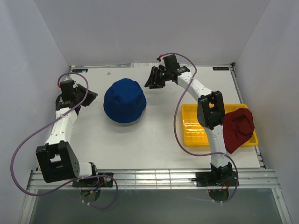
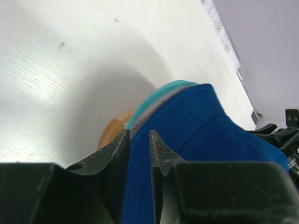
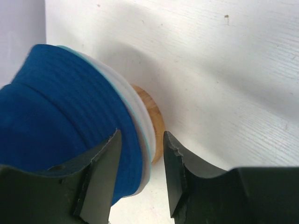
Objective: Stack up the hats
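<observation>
Dark red hat (image 1: 238, 126): likely soft, light, floppy; brim pinch advised. Left pincer (image 2: 138, 135), right pincer (image 3: 141, 135): both spread, empty.

Yellow tray (image 1: 192, 127) at right; wooden stand (image 3: 156, 122) — centre.

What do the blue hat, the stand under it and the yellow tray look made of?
Blue hat: soft fabric, matte; it creases and drapes. Stand: likely wood, with a smooth orange-brown surface. Yellow tray: probably plastic, slightly glossy, with a ribbed floor.
</observation>
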You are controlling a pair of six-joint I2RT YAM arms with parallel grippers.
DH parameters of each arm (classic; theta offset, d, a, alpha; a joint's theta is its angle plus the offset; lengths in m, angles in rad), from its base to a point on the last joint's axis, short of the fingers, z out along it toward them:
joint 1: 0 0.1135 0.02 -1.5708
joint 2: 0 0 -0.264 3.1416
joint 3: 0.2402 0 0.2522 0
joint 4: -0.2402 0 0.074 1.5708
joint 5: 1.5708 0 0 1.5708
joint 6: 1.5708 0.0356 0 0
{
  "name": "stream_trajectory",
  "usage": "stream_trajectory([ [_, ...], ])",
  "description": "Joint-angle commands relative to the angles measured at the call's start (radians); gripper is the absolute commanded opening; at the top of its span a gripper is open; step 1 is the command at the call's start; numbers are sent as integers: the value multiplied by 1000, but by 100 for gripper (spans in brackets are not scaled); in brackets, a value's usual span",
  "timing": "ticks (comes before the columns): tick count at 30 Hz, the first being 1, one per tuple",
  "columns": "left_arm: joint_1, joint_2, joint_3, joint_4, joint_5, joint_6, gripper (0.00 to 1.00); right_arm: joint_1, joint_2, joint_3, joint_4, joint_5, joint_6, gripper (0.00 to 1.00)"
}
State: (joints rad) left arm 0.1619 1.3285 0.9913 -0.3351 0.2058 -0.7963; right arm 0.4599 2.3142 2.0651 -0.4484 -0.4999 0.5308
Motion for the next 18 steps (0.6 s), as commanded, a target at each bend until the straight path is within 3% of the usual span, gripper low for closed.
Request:
stream_trajectory([
  [1, 5, -37, 78, 16, 107, 5, 35, -7, -119, 13, 7, 3, 29, 48],
  [9, 2, -35, 17, 157, 326, -125, 59, 17, -235, -103, 79, -48, 100, 52],
  [18, -24, -51, -20, 180, 386, -227, 63, 55, -309, -204, 126, -58, 147, 65],
])
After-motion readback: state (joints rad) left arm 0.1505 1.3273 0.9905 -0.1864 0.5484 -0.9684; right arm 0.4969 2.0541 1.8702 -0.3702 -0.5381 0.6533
